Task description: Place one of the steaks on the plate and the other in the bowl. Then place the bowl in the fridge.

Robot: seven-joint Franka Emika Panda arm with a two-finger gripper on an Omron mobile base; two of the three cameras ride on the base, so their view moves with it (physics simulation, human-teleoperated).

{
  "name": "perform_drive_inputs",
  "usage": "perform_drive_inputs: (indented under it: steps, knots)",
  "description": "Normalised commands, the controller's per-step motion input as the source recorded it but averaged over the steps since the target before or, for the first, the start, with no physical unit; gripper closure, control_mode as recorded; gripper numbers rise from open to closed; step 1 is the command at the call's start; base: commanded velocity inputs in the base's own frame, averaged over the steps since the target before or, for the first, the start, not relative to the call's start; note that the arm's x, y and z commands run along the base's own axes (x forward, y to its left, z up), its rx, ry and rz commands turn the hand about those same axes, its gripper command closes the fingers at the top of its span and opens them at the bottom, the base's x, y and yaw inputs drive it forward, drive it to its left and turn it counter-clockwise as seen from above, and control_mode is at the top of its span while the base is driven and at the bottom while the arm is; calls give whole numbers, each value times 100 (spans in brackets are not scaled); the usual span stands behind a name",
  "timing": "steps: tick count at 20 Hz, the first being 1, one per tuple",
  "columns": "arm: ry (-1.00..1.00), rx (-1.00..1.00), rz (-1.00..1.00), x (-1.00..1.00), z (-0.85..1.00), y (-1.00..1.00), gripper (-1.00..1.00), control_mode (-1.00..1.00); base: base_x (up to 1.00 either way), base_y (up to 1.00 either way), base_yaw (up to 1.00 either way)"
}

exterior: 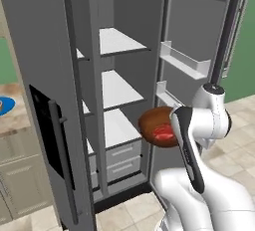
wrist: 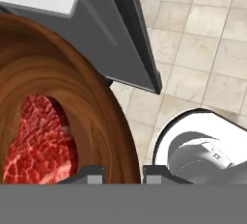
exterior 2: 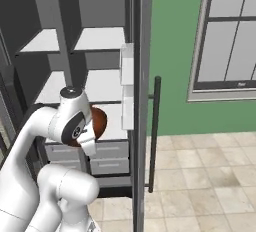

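A: Where's the bowl (exterior: 158, 126) right now?

B: In the air, in front of the open fridge (exterior: 117, 95), about level with its lowest white shelf (exterior: 115, 128) and just outside that shelf's front edge. The gripper (wrist: 124, 175) is clenched on the bowl's rim, one finger inside the wall and one outside.

A: And the meat?

B: One steak (wrist: 41, 141) lies flat on the bowl's bottom, marbled red. The plate (exterior: 6, 105) sits on the counter (exterior: 15, 123) far left; I can't tell what's on it.

A: So what does the next move turn on?

B: I'd say the shelf lies straight beyond the bowl, away from the arm, so the carry looks like a push inward, keeping the bowl level. The right-hand door (exterior: 191, 56) with its white bins stands close beside the arm, so that side looks tight.

A: Materials?

B: Round, deep, dark wood grain, smooth inside. Shelves are flat and white, fridge walls plain grey.
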Motion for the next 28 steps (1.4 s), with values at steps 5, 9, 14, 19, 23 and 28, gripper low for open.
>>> perform_drive_inputs:
  steps: [5,9,14,19,23,28]
  knots:
    - [0,0,0,0,0,0,100,100,26,21,-1]
    - [0,0,0,0,0,0,100,100,32,32,0]
    - [0,0,0,0,0,0,100,100,39,8,1]
    - [0,0,0,0,0,0,100,100,35,0,21]
    - [0,0,0,0,0,0,100,100,34,-2,26]
    - [0,0,0,0,0,0,100,100,47,-8,17]
